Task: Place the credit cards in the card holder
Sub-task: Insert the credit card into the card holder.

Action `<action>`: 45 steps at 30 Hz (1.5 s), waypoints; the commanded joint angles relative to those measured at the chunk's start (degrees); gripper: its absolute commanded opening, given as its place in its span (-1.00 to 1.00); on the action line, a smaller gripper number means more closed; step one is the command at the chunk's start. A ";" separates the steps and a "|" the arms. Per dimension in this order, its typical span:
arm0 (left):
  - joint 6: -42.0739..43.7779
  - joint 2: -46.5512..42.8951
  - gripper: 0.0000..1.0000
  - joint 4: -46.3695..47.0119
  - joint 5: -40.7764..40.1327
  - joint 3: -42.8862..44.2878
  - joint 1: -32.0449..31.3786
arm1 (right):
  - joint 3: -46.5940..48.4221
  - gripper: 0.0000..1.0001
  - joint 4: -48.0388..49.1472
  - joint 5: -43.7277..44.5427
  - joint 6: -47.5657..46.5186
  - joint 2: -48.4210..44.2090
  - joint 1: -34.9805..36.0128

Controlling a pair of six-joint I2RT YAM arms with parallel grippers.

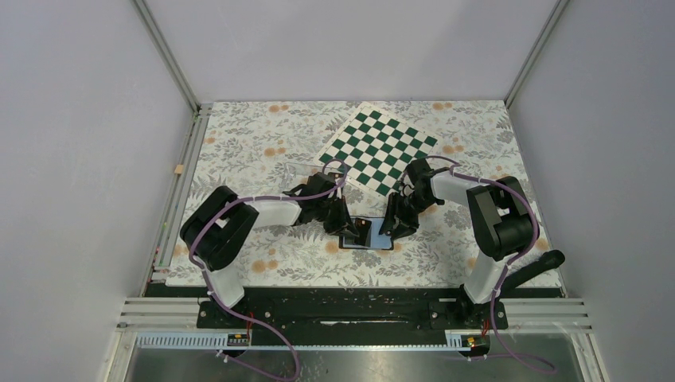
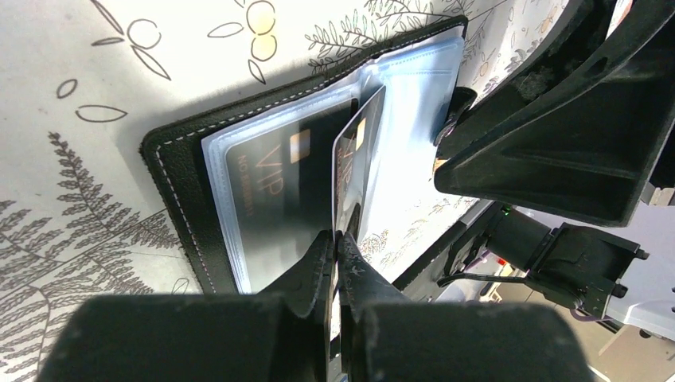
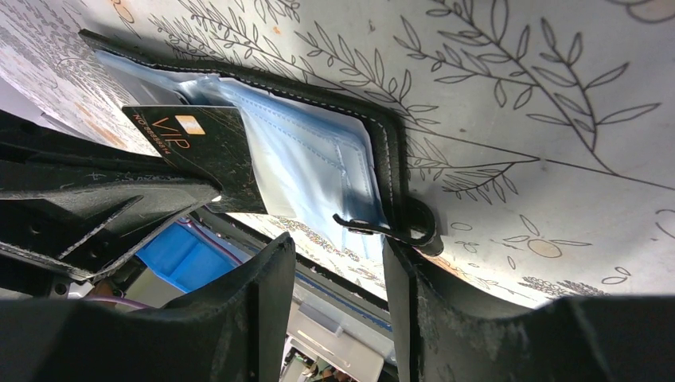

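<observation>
The left gripper [image 2: 338,239] clenches a black VIP card [image 2: 354,159] edge-up over the open card holder [image 2: 171,175] and its clear sleeves [image 2: 414,95]; the right gripper [image 3: 338,255], released, stands jaws apart beside the snap tab [image 3: 398,229]

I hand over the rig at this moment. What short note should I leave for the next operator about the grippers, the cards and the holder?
Left gripper: shut on one credit card, held on edge, its far end at the sleeves of the open card holder.
Right gripper: open, jaws on either side of the holder's snap tab.
Done: a first card sits in a clear sleeve.
Left: slide the held card in. Other cards are not in view.
</observation>
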 commanded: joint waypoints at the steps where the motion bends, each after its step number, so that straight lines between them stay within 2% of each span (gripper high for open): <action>1: 1.85 -1.97 -1.00 -4.26 -3.22 -1.05 -0.42 | -0.30 0.02 0.95 0.46 -0.09 0.32 -0.35; 7: 1.11 -3.10 -1.00 -3.27 -4.10 -1.02 -0.41 | -0.40 0.00 0.91 0.90 0.03 0.42 -0.33; 14: -3.80 0.81 -1.00 7.22 1.61 0.46 -0.40 | -0.53 -0.08 0.94 0.70 -0.15 0.14 -0.33; 17: -6.04 1.91 -1.00 10.18 2.89 0.68 -0.42 | -0.49 -0.22 0.88 0.52 -0.15 0.07 -0.32; 21: -4.86 0.39 -1.00 7.98 1.40 0.87 -0.19 | -0.40 -0.55 0.90 0.74 -0.17 0.23 -0.33; 27: -1.22 -1.93 -1.00 0.90 -1.73 1.75 -0.23 | -0.06 -0.72 0.81 1.39 0.18 1.30 -0.33; 36: 0.31 -3.74 -1.00 -2.46 -3.27 1.09 0.58 | 0.57 -0.83 -0.32 2.96 0.21 2.31 -0.33; 45: -0.86 -0.90 -1.00 -0.20 1.42 0.35 0.29 | 0.65 -0.85 -0.33 2.54 0.11 2.60 -0.33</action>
